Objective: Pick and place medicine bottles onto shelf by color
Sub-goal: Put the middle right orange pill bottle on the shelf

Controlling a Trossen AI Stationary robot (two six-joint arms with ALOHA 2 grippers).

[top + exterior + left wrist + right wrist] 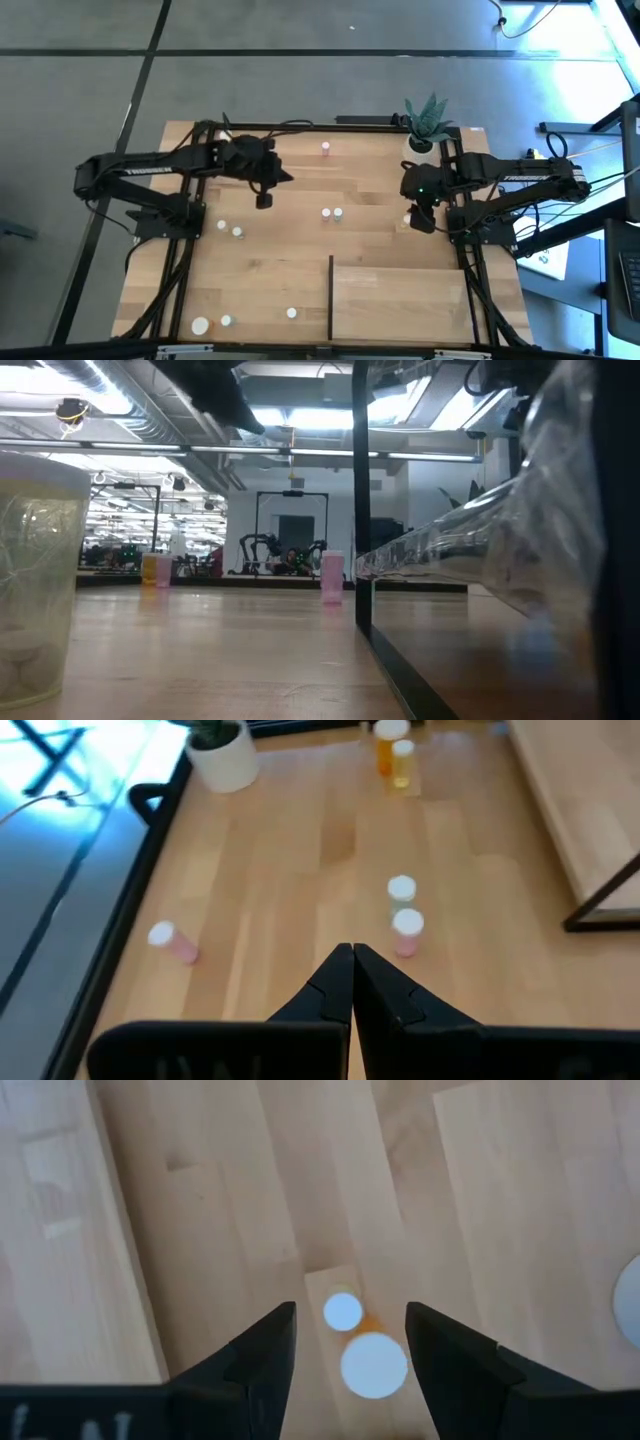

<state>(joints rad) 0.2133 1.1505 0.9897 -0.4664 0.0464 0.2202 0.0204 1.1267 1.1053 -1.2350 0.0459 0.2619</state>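
We saw the right gripper point(350, 1345) poised above an orange bottle and a smaller yellow one, both with white caps point(373, 1364), which stood touching each other on the plank tabletop point(270, 260) at its right side, near the white plant pot point(421, 145). Its dark fingers point(262, 1355) stood parted on either side of the pair from above, and nothing was held between them. The left gripper point(352, 982) was clenched, its fingers pressed together on nothing, hovering over the far left part of the table.

Ahead of it stood a pair of small bottles near the table's middle, a pink one point(406, 932) and a pale one point(401, 891), just beside each other. Another pink bottle point(325, 148) stood alone by the far edge. Several white-capped bottles point(229, 229) were scattered on the left and near-left of the table.

The rectangular light-wood shelf with a thin dark upright edge point(400, 300) lay at the near right, with no bottle on it.
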